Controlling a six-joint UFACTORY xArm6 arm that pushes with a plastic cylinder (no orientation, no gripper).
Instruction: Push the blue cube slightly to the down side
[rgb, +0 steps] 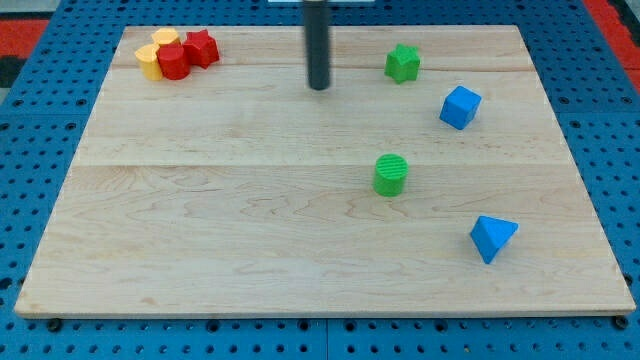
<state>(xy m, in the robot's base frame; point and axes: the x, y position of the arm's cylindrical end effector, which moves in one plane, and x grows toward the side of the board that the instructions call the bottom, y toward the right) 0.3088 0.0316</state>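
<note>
The blue cube (460, 107) sits on the wooden board (220, 220) at the view's upper right. My tip (319, 87) is at the end of the dark rod near the view's top centre, well to the left of the blue cube and slightly above it. A green star-shaped block (402, 63) lies between the tip and the blue cube, a little higher in the view. The tip touches no block.
A green cylinder (390, 175) stands near the board's middle. A blue triangular block (492, 237) lies at the lower right. At the top left, yellow blocks (153, 55), a red cylinder (173, 63) and a red star-shaped block (201, 47) are clustered together.
</note>
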